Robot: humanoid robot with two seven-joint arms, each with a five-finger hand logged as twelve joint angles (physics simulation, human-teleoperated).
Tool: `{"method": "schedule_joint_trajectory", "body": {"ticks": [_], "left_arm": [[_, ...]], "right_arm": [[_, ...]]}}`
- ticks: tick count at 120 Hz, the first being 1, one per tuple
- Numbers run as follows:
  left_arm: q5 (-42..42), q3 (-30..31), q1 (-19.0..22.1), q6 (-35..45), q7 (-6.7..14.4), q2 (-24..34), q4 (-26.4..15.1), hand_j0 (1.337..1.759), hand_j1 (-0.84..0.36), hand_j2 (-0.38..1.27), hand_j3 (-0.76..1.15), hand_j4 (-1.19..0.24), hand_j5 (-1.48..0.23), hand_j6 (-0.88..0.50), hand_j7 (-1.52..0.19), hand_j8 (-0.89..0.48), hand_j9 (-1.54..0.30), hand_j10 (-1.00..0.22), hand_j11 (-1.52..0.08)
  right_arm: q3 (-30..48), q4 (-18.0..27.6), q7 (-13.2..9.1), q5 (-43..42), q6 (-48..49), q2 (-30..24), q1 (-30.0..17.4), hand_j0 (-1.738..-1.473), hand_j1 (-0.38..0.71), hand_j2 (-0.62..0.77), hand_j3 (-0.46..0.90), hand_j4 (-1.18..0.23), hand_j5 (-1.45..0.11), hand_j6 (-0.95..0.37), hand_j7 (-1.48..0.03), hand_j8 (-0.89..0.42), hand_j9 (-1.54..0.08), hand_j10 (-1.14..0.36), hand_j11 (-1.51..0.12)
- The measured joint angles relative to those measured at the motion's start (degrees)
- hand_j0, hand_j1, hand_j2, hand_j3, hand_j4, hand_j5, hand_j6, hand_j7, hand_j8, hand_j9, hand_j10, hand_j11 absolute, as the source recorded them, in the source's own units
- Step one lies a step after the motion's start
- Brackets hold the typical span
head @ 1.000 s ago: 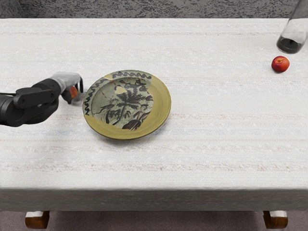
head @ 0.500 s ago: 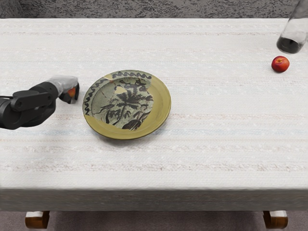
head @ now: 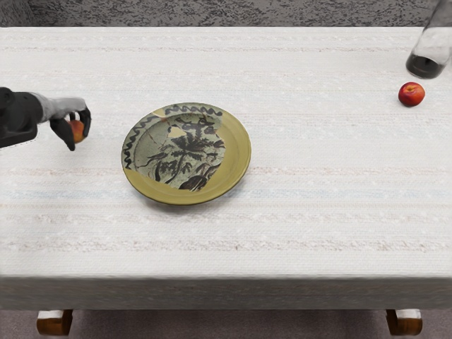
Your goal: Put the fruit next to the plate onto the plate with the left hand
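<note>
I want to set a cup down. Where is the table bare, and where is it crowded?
Bare: the stretch between the plate and the red fruit, and the front strip below the plate. Crowded: left of the plate, where the left hand grips the orange fruit.

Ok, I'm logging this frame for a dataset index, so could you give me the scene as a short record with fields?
left hand: comes in from the left edge, fingers curled around the fruit
fruit: small, orange-red, left of the plate, apart from it
plate: yellow rim, dark painted pattern, nothing on it
second fruit: red, on the far right of the table
bottle: top right corner, cut off by the frame, just behind the second fruit
right hand: not in view
task state: fruit not yet on the plate
</note>
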Motion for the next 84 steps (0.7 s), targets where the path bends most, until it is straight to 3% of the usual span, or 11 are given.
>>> {"method": "schedule_joint_trajectory", "body": {"ticks": [16,40,50,84], "left_arm": [[-2.73,-0.08,-3.86,-2.7,0.03,2.45,-4.94,1.635,-0.39,0.31,0.04,-0.8,-1.27,-0.25,-1.22,-0.3,-1.21,-0.79,-1.23],[-5.96,0.09,-8.05,-4.82,0.07,2.57,-10.46,1.638,-0.43,0.47,0.01,-0.77,-1.28,-0.23,-1.22,-0.3,-1.21,-0.82,-1.22],[-6.44,0.17,-9.77,-5.2,0.14,2.43,-12.48,1.64,-0.4,0.46,0.01,-0.78,-1.28,-0.26,-1.21,-0.32,-1.2,-0.83,-1.22],[-6.77,0.37,-13.72,-5.56,0.45,-3.93,-15.98,1.645,-0.4,0.47,0.0,-0.76,-1.32,-0.25,-1.22,-0.35,-1.19,-0.85,-1.2]], "right_arm": [[0.0,0.0,0.0,0.0,0.0,0.0,0.0,-1.658,-0.31,-0.01,0.0,-0.03,-0.04,-0.03,-0.04,-0.03,-0.04,-0.03,-0.04],[0.0,0.0,0.0,0.0,0.0,0.0,0.0,-1.658,-0.31,-0.01,0.0,-0.03,-0.04,-0.03,-0.04,-0.03,-0.04,-0.03,-0.04],[0.0,0.0,0.0,0.0,0.0,0.0,0.0,-1.658,-0.31,-0.01,0.0,-0.03,-0.04,-0.03,-0.04,-0.03,-0.04,-0.03,-0.04],[-0.01,0.0,0.0,0.0,0.0,0.0,0.0,-1.658,-0.31,-0.01,0.0,-0.03,-0.04,-0.03,-0.04,-0.03,-0.04,-0.03,-0.04]]}}
